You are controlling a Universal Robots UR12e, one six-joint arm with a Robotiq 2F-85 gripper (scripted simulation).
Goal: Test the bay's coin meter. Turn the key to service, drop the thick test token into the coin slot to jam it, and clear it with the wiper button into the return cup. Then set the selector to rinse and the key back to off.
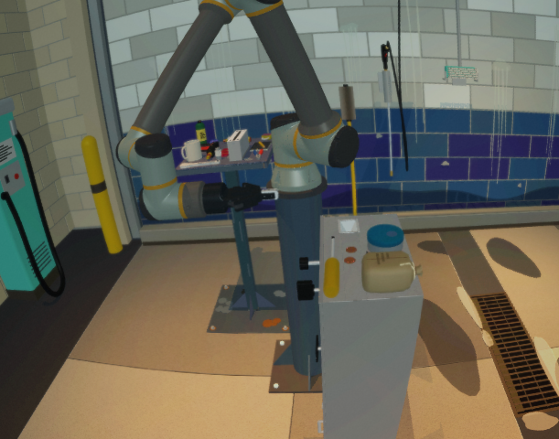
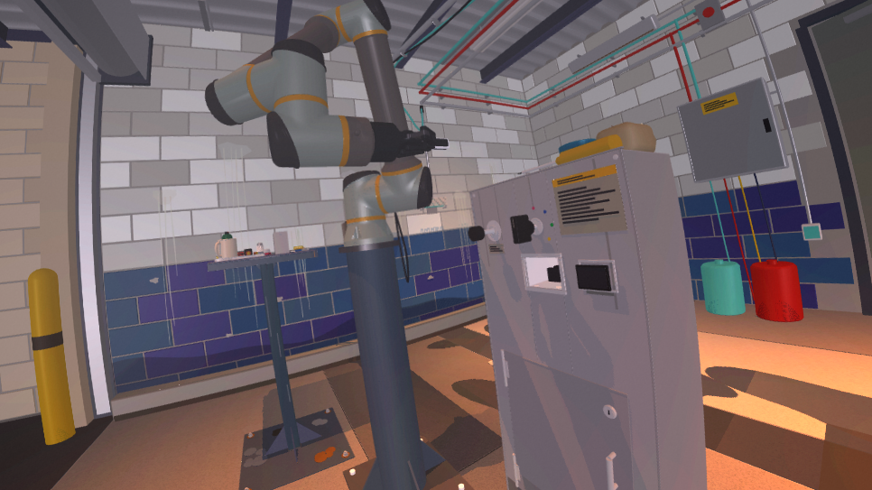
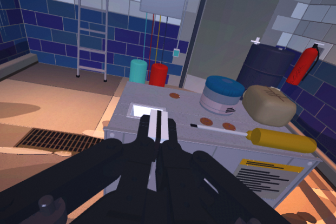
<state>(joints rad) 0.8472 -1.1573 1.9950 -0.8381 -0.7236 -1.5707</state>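
The meter's front panel is hidden from the wrist camera apart from its label; from the second side camera I see the key [image 2: 476, 233], the black selector knob [image 2: 521, 228], the return cup opening [image 2: 545, 273] and a black window [image 2: 595, 276]. The grey coin meter cabinet [image 1: 369, 312] stands right of the arm's pedestal. On its top lie the white coin slot [image 3: 141, 110] and three brown tokens [image 3: 206, 121] [image 3: 229, 126] [image 3: 174, 95]. My gripper [image 3: 157, 127] hangs in the air left of and above the cabinet, closed and empty.
A blue-lidded tub [image 3: 221, 94], a tan pouch [image 3: 269, 105] and a yellow-handled screwdriver [image 3: 270, 137] crowd the cabinet top. A small stand table [image 1: 225, 153] with a mug and clutter sits behind the arm. A floor drain grate [image 1: 513, 352] lies to the right.
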